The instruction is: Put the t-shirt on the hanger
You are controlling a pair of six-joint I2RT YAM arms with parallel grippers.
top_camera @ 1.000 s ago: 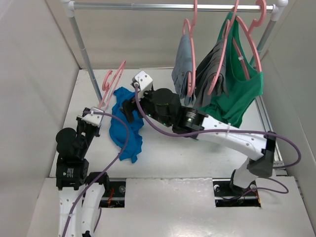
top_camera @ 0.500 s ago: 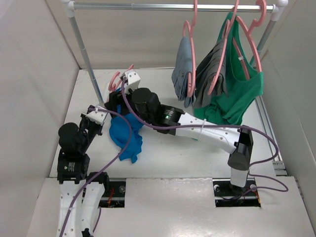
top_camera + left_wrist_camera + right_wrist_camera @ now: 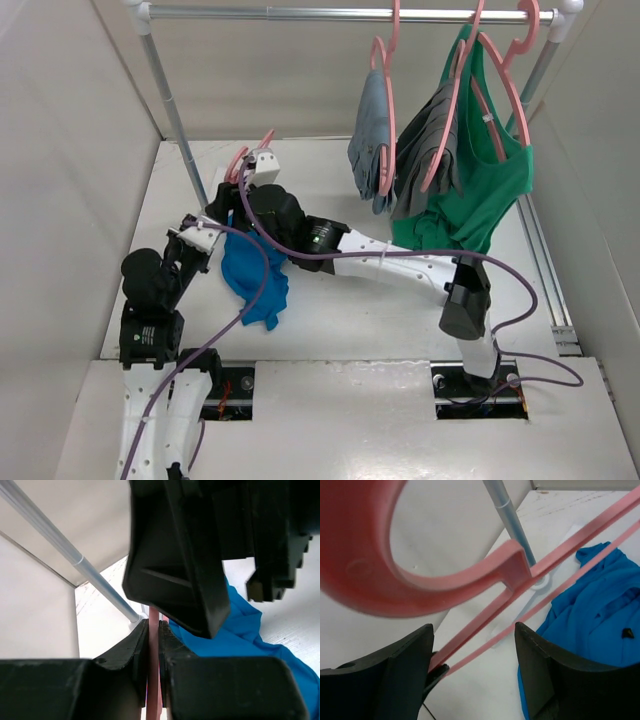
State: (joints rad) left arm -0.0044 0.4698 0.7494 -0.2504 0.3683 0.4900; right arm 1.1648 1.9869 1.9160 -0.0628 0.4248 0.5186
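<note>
The rail post (image 3: 507,505) stands just beyond the fingers (image 3: 540,670), on the table (image 3: 350,320). Far to their right, two grey garments (image 3: 372,140) and a green tank top (image 3: 490,190) hang from the rail (image 3: 300,14).

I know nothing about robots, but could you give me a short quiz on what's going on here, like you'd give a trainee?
1. True or false: the t-shirt already hangs on the hanger.
2. Which gripper is shut on the hanger? A. left B. right C. neither
3. What colour is the tank top hanging from the rail?

Key
1. False: it lies bunched on the table.
2. A: the left gripper pinches it, while the right gripper is open.
3. Green.
</note>
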